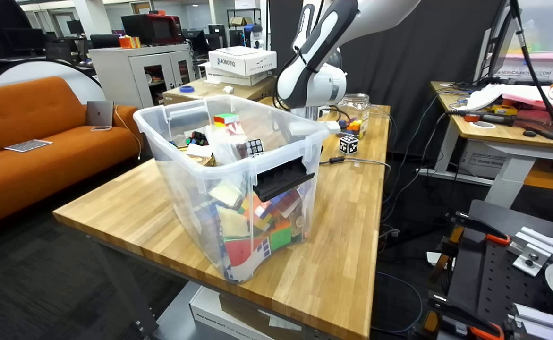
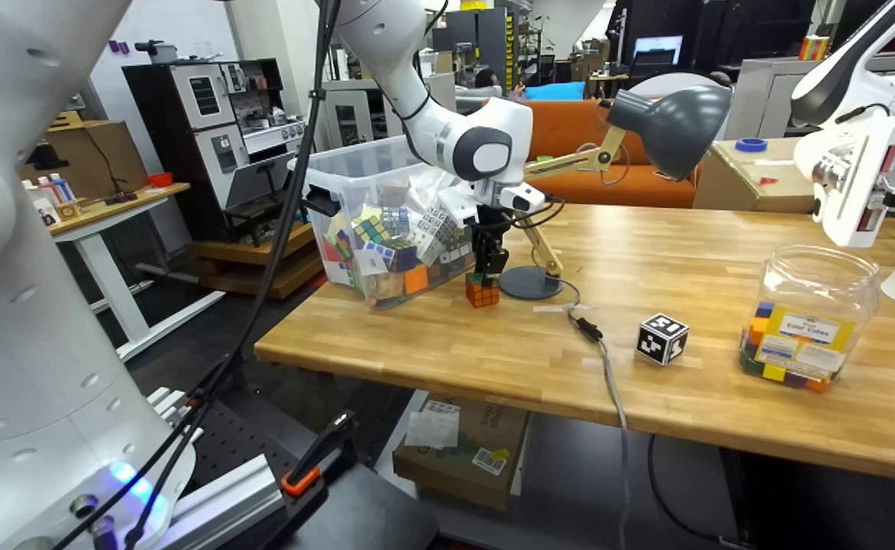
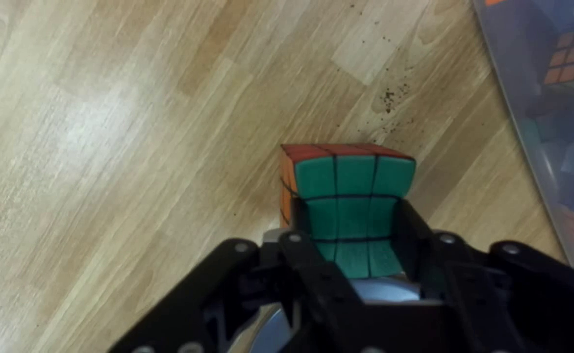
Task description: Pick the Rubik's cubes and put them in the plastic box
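A Rubik's cube with a green top and orange and red sides (image 3: 355, 176) stands on the table, also in an exterior view (image 2: 482, 296). My gripper (image 3: 350, 211) reaches down over it with a finger pressed on each side; the fingers show in an exterior view too (image 2: 489, 263). The cube still looks to be at table height. The clear plastic box (image 1: 229, 171) stands beside it, also in an exterior view (image 2: 363, 172) and at the right of the wrist view (image 3: 510, 105). It holds several cubes, such as a green-topped one (image 1: 226, 118) and an orange-faced one (image 2: 416, 279).
A desk lamp (image 2: 669, 126) leans over the table, its round base (image 2: 530, 283) close behind the gripped cube. A cable (image 2: 608, 367) runs from it. A black-and-white patterned cube (image 2: 663, 340) and a clear jar of small coloured blocks (image 2: 810, 328) stand farther along.
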Motion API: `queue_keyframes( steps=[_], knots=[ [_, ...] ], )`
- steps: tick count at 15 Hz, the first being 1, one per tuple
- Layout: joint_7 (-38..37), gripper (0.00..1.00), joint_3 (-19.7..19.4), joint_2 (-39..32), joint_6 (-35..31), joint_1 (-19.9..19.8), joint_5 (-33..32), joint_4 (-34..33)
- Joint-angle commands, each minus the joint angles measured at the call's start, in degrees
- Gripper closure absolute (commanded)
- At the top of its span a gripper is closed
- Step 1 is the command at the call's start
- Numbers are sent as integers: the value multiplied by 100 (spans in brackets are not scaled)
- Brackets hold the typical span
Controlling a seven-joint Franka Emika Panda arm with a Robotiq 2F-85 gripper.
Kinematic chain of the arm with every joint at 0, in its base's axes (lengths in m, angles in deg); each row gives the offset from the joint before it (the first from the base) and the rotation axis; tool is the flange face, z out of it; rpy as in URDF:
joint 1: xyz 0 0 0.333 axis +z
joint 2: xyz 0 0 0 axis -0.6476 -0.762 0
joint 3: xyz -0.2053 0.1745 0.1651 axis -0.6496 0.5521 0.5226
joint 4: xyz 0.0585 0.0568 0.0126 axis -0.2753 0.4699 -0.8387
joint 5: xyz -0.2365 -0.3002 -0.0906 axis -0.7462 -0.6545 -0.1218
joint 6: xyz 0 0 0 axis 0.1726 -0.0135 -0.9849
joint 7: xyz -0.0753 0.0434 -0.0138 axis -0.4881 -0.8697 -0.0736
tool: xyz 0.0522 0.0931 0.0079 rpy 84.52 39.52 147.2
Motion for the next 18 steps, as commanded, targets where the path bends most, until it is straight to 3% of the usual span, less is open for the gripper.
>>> queue_keyframes(
  steps=[1,10,18],
  knots=[
    [171,84,60,-42,129,-85,83,-104],
    [230,86,72,833,-107,-116,209,665],
    [23,86,-51,2512,-598,1,464,2291]
  ],
)
